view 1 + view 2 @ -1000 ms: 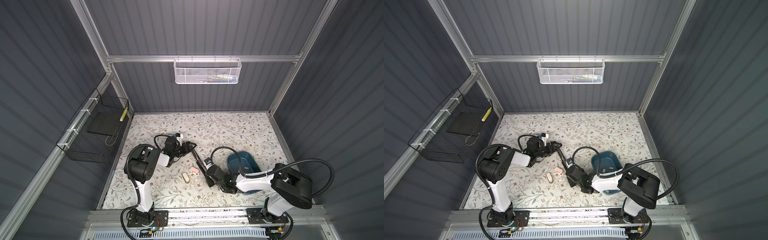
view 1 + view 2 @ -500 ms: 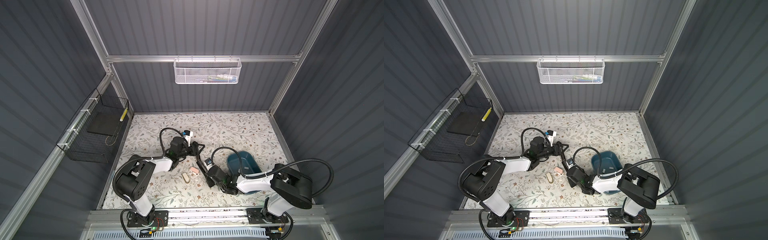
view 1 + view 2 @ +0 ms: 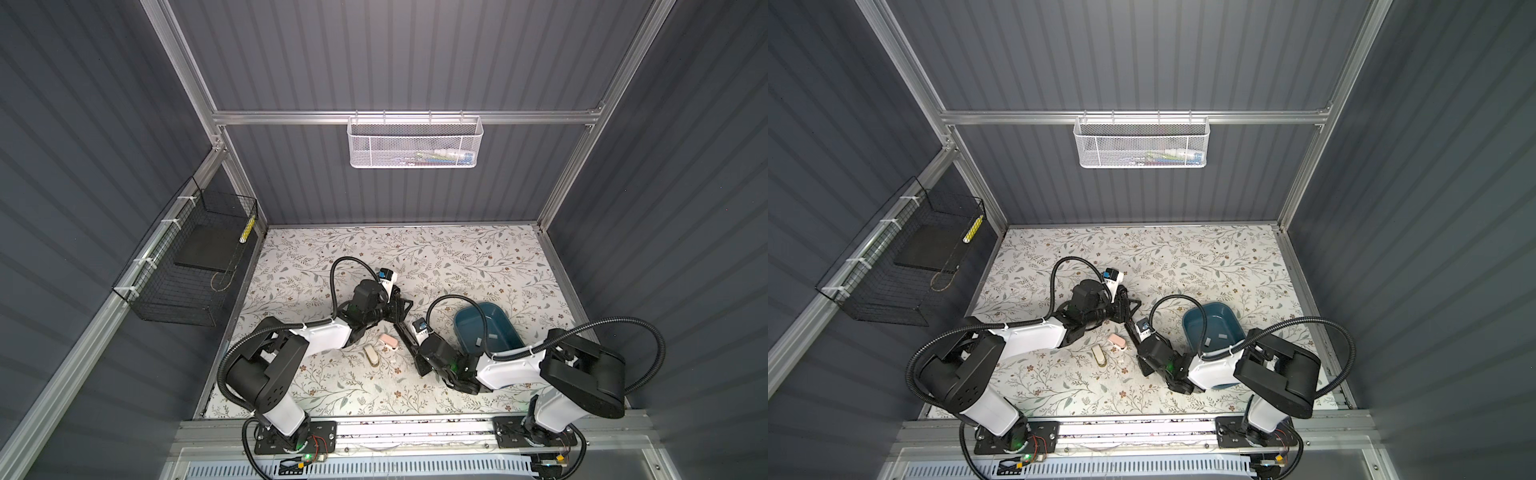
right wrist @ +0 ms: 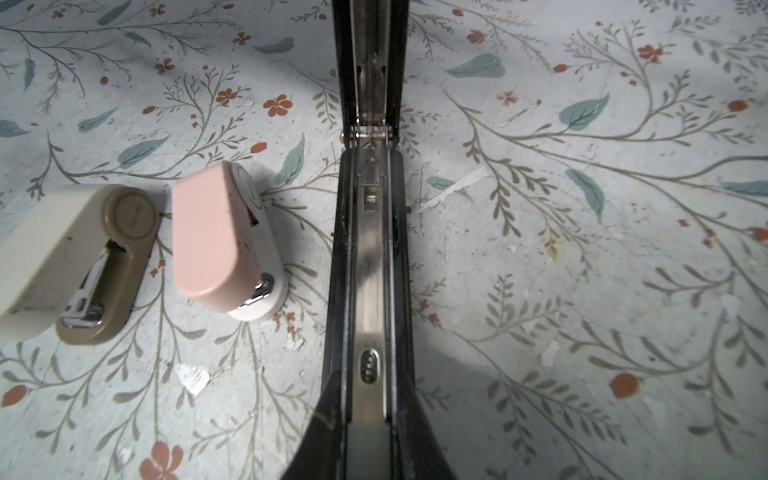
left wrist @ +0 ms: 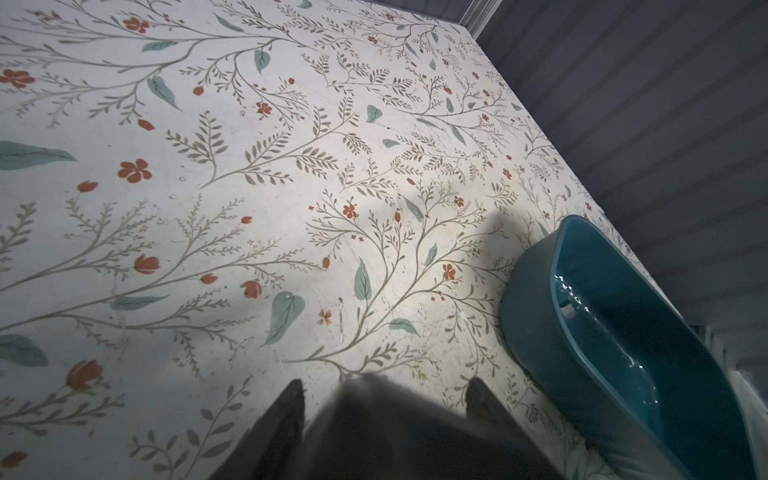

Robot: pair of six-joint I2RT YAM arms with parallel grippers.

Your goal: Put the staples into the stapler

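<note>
A long black stapler (image 3: 405, 336) (image 4: 368, 257) lies folded open on the floral table, its metal channel facing up. My right gripper (image 4: 368, 386) (image 3: 419, 359) is shut on its near end, one finger on each side. My left gripper (image 3: 397, 305) (image 3: 1126, 305) sits at the stapler's far end. In the left wrist view, its fingertips (image 5: 297, 392) stand apart with a dark blurred shape between them. I cannot tell whether they clamp it. Two of the small grey staples (image 3: 492, 336) (image 3: 1223, 333) lie in the blue bin (image 3: 482, 305) (image 5: 536, 257).
A small pink stapler (image 4: 220, 245) (image 3: 389, 341) and a small beige one (image 4: 70, 257) (image 3: 371, 355) lie just left of the black stapler. A black wire basket (image 3: 187, 266) hangs on the left wall. A white mesh basket (image 3: 415, 143) hangs on the back wall.
My left arm has stretched out, and its gripper has risen and shifted right along the stapler's far end. The right arm and the stapler's near end have stayed put.
</note>
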